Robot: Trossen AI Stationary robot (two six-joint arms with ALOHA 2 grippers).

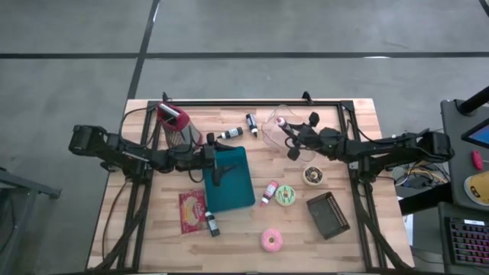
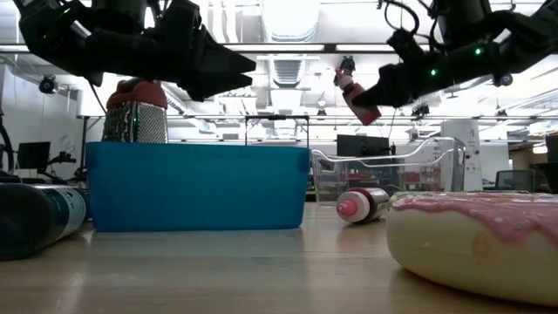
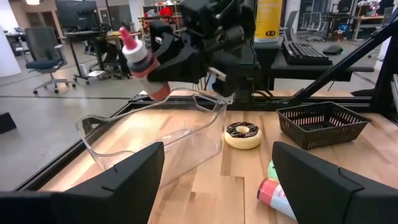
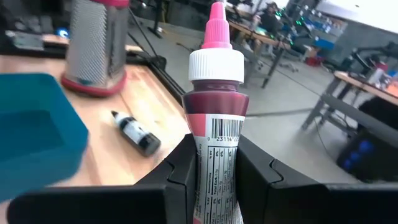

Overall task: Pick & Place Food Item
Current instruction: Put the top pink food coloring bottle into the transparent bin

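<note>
My right gripper is shut on a dark red bottle with a white and pink nozzle cap, held in the air over the clear plastic container at the table's far middle. The low view shows this bottle tilted, cap up. My left gripper stands open and level above the teal bin, touching nothing; its wrist view looks between its fingers at the held bottle and the clear container. My right gripper pinches the bottle's labelled body below the cap, between its two fingers. The fingers come nearly level from the table's right side. The bottle is lifted clear above the clear container, tilted with its pink tip up.
On the table lie a pink donut, a green donut, a chocolate donut, a black basket, another pink-capped bottle, a snack packet, small black bottles and a metal grater.
</note>
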